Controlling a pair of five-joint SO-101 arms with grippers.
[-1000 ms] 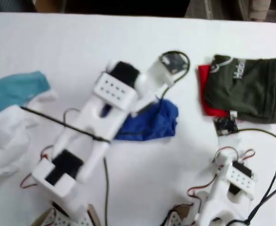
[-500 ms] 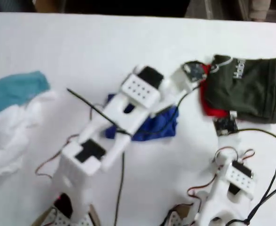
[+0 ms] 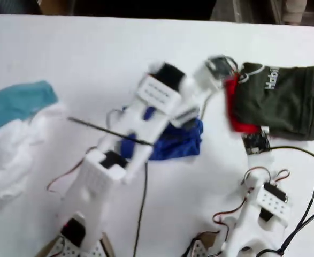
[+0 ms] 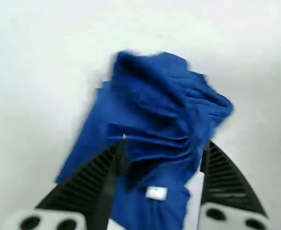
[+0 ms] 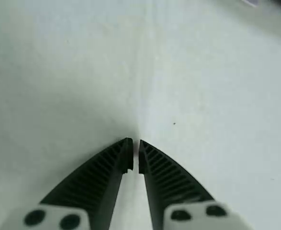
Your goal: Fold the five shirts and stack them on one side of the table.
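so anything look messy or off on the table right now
The blue shirt sits crumpled between the left jaws. The white shirt and teal shirt lie in a loose heap at the table edge. The red shirt pokes out sideways from under the green shirt.

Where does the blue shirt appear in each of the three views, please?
High view: the blue shirt lies crumpled near the middle of the white table, partly under the left arm, beside the dark green shirt.
Left wrist view: the blue shirt is at the centre, right against the left gripper.
Right wrist view: the right gripper, shut, hangs over the white table.
Shared landmark: the white table.
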